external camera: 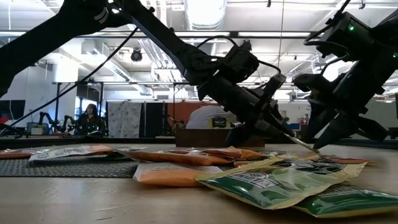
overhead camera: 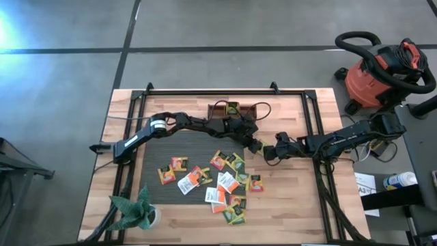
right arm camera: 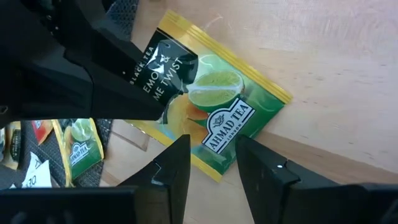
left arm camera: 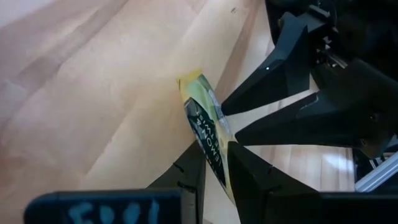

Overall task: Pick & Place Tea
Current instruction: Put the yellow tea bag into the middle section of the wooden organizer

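While the left gripper (left arm camera: pixel 214 165) pinches a green tea packet (left arm camera: pixel 202 124), the open right gripper (right arm camera: pixel 211 155) straddles it; handover needs the right fingers backing away.

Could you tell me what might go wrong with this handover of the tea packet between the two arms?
1. The left hand pinches only one edge of the green-and-yellow lemon tea packet, so the thin packet could slip or twist out.
2. The right hand has its fingers open around the packet's other edge; closing off-centre might crease it or miss.
3. Both hands meet very close together above the wooden table, so the fingers could collide.
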